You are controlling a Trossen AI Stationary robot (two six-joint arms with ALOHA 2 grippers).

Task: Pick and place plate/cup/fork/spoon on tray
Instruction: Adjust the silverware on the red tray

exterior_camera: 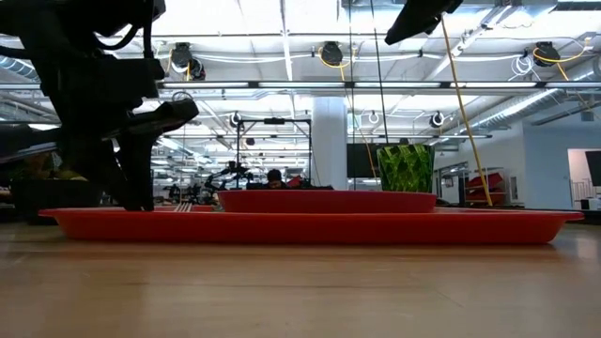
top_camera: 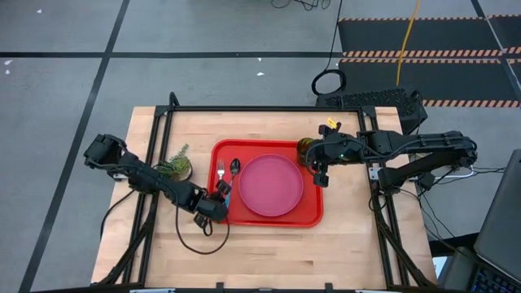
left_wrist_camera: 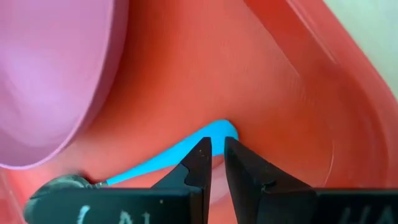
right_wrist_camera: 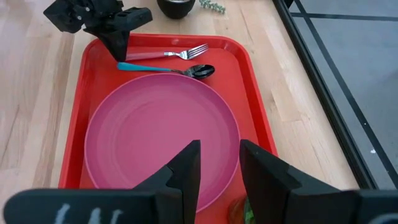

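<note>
all four pieces sit on the tray [top_camera: 313,213]: plate [top_camera: 270,185], cup [top_camera: 305,149], fork [right_wrist_camera: 168,55], spoon [right_wrist_camera: 166,68]. my left gripper [left_wrist_camera: 217,163], narrowly parted, hovers over the spoon's handle end (apparently released); my right gripper [right_wrist_camera: 219,171], open and empty, hangs beside the cup. next, i'd judge: lift clear.

Even overhead light from ceiling fixtures [exterior_camera: 331,53] leaves the desk [top_camera: 269,252] bright with soft, short shadows, the low view's near desk surface blurred and the dark arm silhouetted against the lit room.
</note>
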